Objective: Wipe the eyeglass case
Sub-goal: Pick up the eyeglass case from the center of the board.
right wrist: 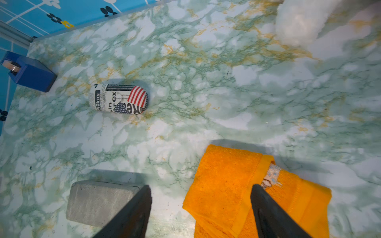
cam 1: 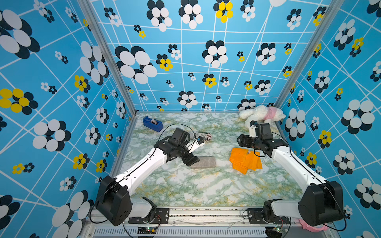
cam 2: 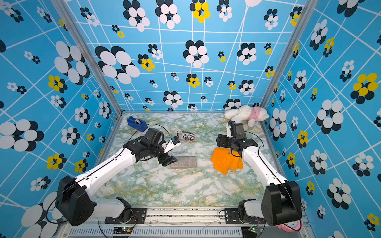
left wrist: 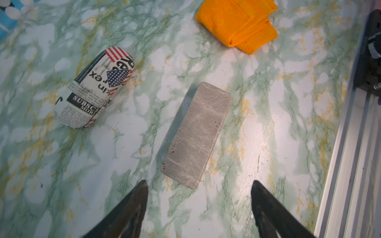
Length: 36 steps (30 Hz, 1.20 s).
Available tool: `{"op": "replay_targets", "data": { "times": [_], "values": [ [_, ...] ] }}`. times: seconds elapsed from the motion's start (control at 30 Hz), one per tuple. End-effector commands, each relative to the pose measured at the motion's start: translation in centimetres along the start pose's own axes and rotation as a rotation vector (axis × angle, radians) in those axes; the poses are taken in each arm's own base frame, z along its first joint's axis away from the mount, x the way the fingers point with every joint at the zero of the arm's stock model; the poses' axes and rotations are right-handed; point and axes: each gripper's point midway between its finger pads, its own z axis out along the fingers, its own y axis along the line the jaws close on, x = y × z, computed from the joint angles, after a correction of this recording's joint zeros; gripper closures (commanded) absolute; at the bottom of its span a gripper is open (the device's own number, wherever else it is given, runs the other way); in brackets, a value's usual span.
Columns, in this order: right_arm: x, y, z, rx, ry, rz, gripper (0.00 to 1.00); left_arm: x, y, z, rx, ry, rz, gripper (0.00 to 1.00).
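A green-and-white marbled tabletop (cam 1: 185, 189) is seen from above inside a booth of blue flowered walls. Directions are given as a clock face, with 12 o'clock at the far wall.

Two things here could be the eyeglass case. A flat grey rectangular case with rounded corners and a scratched, stone-like surface (cam 1: 204, 162) lies near the table's centre, its long side running from 9 to 3 o'clock. A rounded hard case printed like a newspaper with American flag patches (cam 1: 203, 136) lies just beyond it, at its 12 o'clock, and apart from it.

A folded orange terry cloth (cam 1: 245, 160) lies at 3 o'clock from the grey case, with bare table between them.

The left gripper (left wrist: 199, 185) reaches in from 8 o'clock and sits at the grey case's 9 o'clock end. In the left wrist view its two black fingers stand wide apart, either side of that end, gripping nothing.

The right gripper (right wrist: 201, 186) hangs at the cloth's 11 o'clock corner. Its fingers are also spread, one over the cloth and one over bare table, holding nothing.

A blue tape dispenser (cam 1: 152, 123) sits in the 11 o'clock corner. A white plush toy in a pink top (cam 1: 261, 114) lies in the 1 o'clock corner.
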Motion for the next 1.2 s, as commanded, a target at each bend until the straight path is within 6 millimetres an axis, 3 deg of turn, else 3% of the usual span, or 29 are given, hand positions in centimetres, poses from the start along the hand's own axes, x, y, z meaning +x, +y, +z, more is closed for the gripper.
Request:
{"op": "replay_targets", "data": {
  "times": [0.0, 0.27, 0.5, 0.9, 1.17],
  "values": [
    [-0.7, 1.8, 0.2, -0.042, 0.022, -0.022, 0.20, 1.0, -3.0, -0.5, 0.193, 0.079, 0.144, 0.22],
    [-1.5, 4.7, 2.8, -0.052, 0.070, -0.066, 0.17, 1.7, -1.0, 3.1, 0.295, 0.207, 0.213, 0.23],
    [-1.2, 4.6, 2.7, -0.050, 0.079, -0.089, 0.13, 4.2, -0.1, 6.2, 0.308, 0.276, 0.218, 0.22],
    [-1.4, 6.8, 4.8, -0.175, 0.084, -0.033, 0.10, 6.3, 1.9, 8.4, 0.245, 0.265, 0.219, 0.20],
    [-0.8, 7.3, 4.9, -0.211, 0.099, -0.021, 0.10, 7.2, 2.4, 9.7, 0.230, 0.279, 0.231, 0.19]
  ]
}}
